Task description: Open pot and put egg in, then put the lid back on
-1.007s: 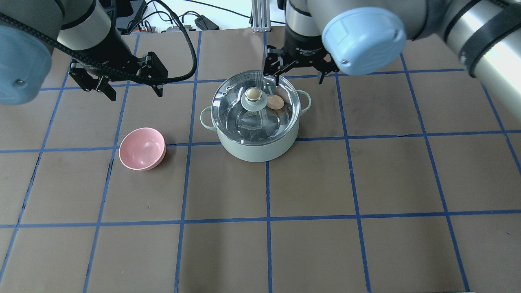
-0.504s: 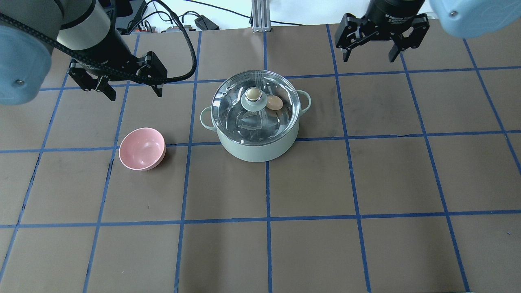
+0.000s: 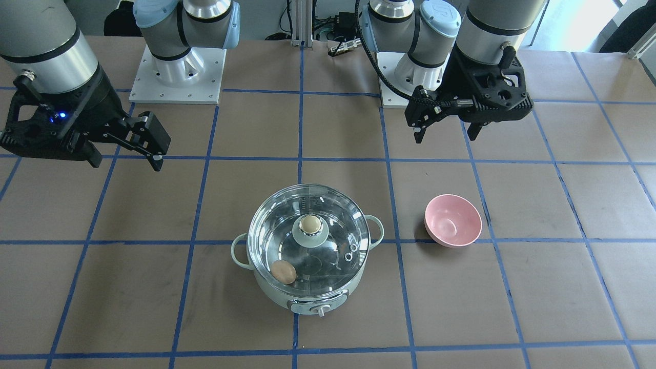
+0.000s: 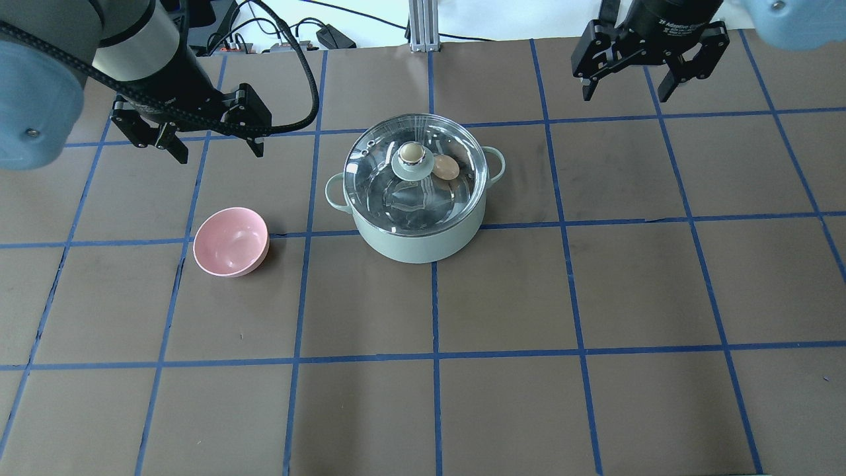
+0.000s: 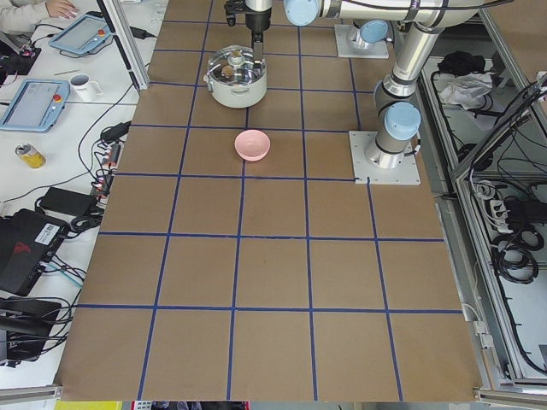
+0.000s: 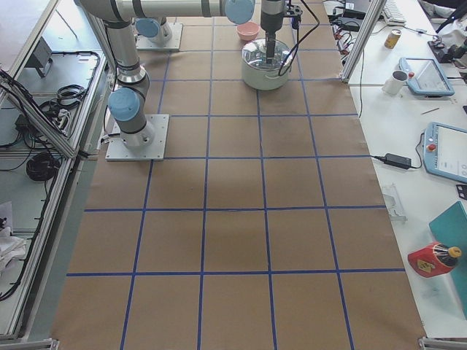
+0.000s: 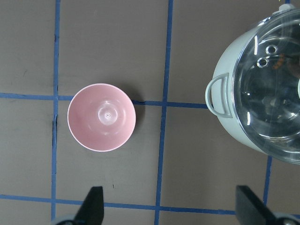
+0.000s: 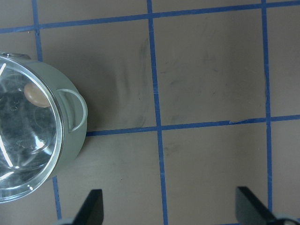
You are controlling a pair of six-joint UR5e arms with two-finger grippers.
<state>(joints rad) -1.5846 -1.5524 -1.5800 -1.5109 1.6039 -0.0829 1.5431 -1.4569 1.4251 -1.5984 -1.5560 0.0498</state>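
The mint-green pot [image 4: 415,246] stands mid-table with the clear glass lid [image 4: 390,198] sitting on it. The brown egg [image 4: 445,166] lies inside the pot under the glass, to the right of the beige knob; it also shows in the front view [image 3: 284,271] and the right wrist view [image 8: 36,95]. My left gripper [image 4: 218,152] is open and empty, hovering to the far left of the pot. My right gripper [image 4: 624,92] is open and empty, hovering to the far right of the pot. Neither gripper touches anything.
A pink bowl [image 4: 230,241] stands to the left of the pot, below my left gripper; it shows empty in the left wrist view [image 7: 101,117]. Brown table paper with blue grid tape [image 4: 436,357] fills the near half. Cables lie past the far edge.
My right gripper has moved from over the pot's far rim to the right and away from the pot, still open. The left arm, pot, lid and egg have not moved.
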